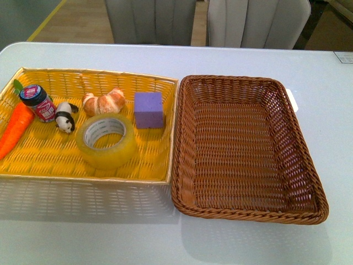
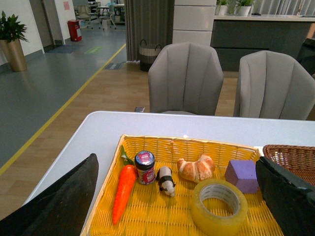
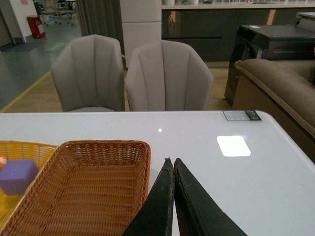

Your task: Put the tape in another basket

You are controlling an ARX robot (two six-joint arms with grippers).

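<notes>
The tape (image 1: pixel 110 155), a wide translucent yellow roll with a white core, lies flat in the yellow basket (image 1: pixel 88 71), near its front and next to the purple cube (image 1: pixel 149 109). To its right on the table stands the dark brown wicker basket (image 1: pixel 248 213), with nothing in it. My left gripper (image 2: pixel 177 162) is open and held above the near side of the yellow basket, with the tape (image 2: pixel 211 220) lying below between its wide-spread fingers. My right gripper (image 3: pixel 171 160) is shut on nothing over the bare table beside the brown basket (image 3: pixel 106 145). Neither arm shows in the front view.
The yellow basket also holds a carrot (image 1: pixel 15 130), a small jar (image 1: pixel 38 102), a panda figure (image 1: pixel 65 117) and a croissant (image 1: pixel 103 102). Two grey chairs (image 1: pixel 151 19) stand behind the white table (image 1: pixel 83 232). The two baskets nearly touch.
</notes>
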